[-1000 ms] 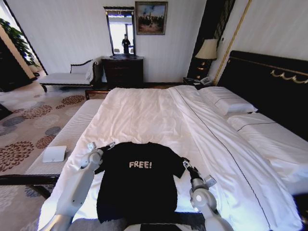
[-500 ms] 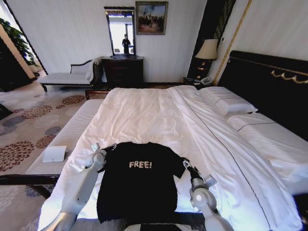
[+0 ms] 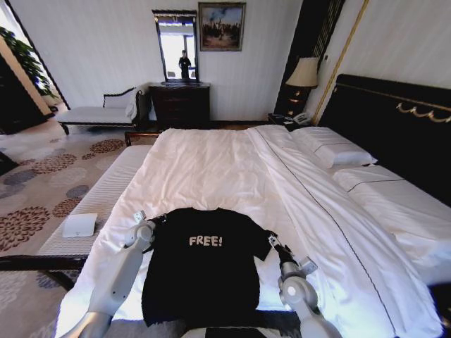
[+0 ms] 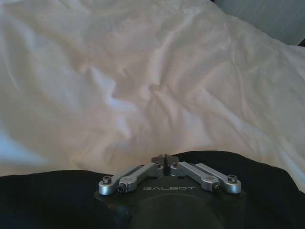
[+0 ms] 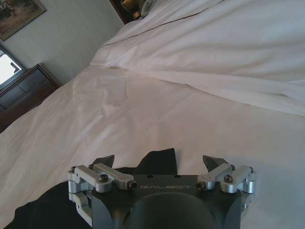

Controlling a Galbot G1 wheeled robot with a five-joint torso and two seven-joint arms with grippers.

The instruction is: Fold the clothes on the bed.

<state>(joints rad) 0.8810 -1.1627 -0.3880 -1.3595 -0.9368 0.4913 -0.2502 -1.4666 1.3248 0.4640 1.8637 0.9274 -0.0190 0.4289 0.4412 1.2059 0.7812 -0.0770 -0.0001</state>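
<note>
The clothes (image 3: 203, 264), a black T-shirt with white "FREE!" lettering, lie flat on the near end of the bed (image 3: 211, 165). My left gripper (image 3: 158, 220) is at the shirt's left sleeve. In the left wrist view its fingertips (image 4: 164, 159) are pinched together at the edge of the black cloth (image 4: 267, 186). At the right sleeve my right gripper (image 3: 270, 240) is open. In the right wrist view the right gripper (image 5: 159, 163) has its jaws spread wide, with the sleeve tip (image 5: 159, 160) between them.
White pillows (image 3: 331, 149) lie at the dark headboard (image 3: 394, 120) on the right. A bench (image 3: 91, 204) with a small white towel (image 3: 79, 224) runs along the bed's left side. A dresser (image 3: 180, 104) and a chaise (image 3: 99, 113) stand by the far wall.
My left gripper has shifted slightly inward and down onto the left sleeve. The right gripper and the shirt have hardly moved.
</note>
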